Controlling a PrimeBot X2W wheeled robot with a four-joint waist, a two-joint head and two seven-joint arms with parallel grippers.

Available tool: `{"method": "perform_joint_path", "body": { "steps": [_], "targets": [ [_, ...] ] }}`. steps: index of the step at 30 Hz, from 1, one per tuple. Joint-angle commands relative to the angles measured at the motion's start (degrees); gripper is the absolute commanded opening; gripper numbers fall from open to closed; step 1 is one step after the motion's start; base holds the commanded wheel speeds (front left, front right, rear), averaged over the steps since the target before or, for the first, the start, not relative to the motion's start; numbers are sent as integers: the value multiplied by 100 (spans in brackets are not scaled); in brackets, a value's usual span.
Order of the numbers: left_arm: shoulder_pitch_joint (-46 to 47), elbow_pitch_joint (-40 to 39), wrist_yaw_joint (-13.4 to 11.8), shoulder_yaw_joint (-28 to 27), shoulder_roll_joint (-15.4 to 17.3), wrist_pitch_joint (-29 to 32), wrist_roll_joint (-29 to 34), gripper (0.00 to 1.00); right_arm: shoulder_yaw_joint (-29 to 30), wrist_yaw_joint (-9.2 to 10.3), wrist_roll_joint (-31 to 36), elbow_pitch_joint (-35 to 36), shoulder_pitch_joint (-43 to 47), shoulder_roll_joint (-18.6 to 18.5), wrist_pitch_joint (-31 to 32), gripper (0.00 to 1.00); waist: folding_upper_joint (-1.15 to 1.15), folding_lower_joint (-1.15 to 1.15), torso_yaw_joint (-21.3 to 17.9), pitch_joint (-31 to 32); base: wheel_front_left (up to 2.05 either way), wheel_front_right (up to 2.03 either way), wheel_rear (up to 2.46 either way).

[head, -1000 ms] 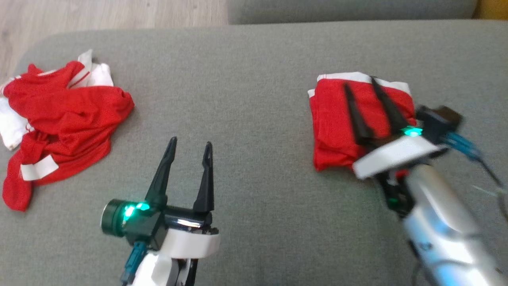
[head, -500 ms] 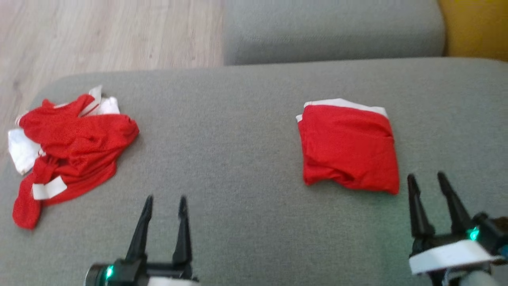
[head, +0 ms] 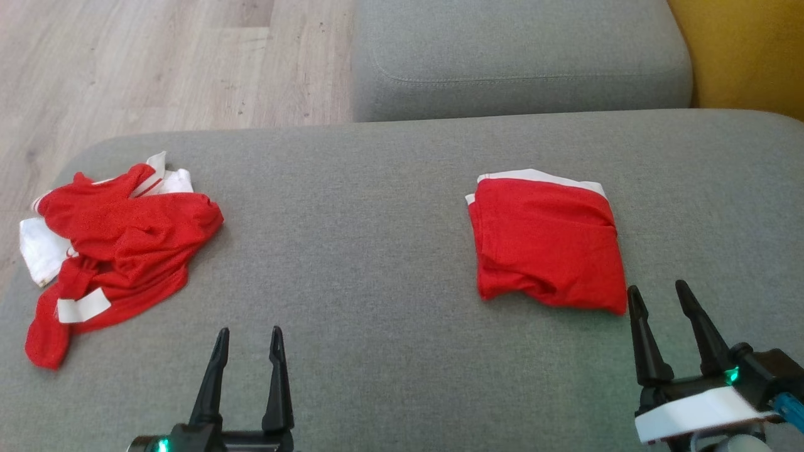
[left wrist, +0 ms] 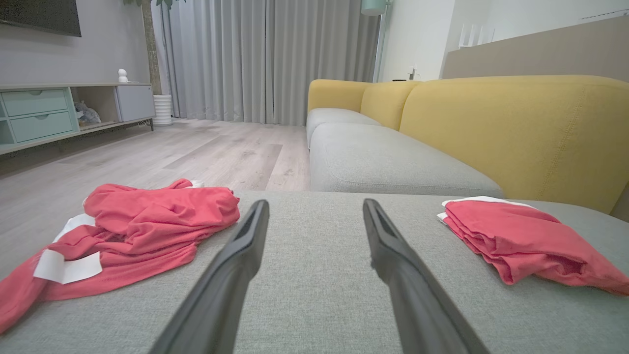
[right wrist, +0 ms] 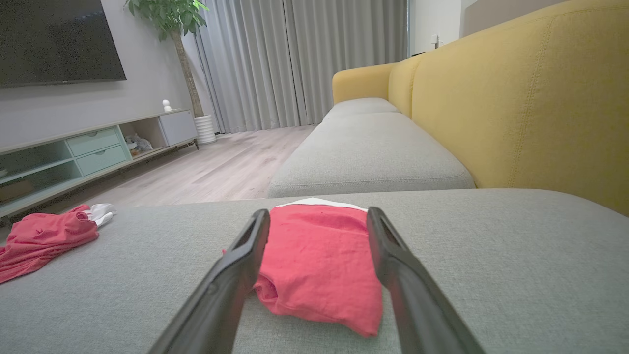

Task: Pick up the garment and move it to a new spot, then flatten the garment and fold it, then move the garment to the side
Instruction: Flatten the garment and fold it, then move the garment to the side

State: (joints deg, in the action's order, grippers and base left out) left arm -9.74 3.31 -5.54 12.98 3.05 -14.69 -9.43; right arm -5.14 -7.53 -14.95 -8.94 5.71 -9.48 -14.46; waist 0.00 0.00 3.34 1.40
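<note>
Resting at the right of the head view, the folded garment (head: 546, 245) lies red with a white edge on the grey cushion (head: 377, 251). It is one of two red-and-white garments. The other, a crumpled garment (head: 113, 245), sits at the left (a white patch (head: 83, 307) shows on it). Two grippers stand with fingers apart and empty: the left gripper (head: 249, 331) at lower left, and the right gripper (head: 657, 287) at lower right, just beside the folded garment's near corner.
</note>
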Motion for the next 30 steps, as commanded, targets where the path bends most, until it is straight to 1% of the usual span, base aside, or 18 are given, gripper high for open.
{"method": "perform_joint_path", "body": {
  "steps": [1,10,21,30],
  "targets": [
    [180,-156,-15,-198,-17,-30,30,100,-121,4,59,163,-97,-39,-53,100,0,0,16,10,0,0,0],
    [173,-162,-76,-207,-17,-30,-12,100,-157,4,55,90,-30,-35,-53,100,0,0,88,55,0,0,0],
    [169,-193,-80,-262,-17,-30,2,100,-276,4,74,-7,16,-30,-53,100,0,0,-18,41,0,0,0],
    [253,-265,-61,-232,-17,-30,1,100,-314,4,95,-131,-53,-92,-53,100,0,0,-74,-196,0,0,0]
  ]
}}
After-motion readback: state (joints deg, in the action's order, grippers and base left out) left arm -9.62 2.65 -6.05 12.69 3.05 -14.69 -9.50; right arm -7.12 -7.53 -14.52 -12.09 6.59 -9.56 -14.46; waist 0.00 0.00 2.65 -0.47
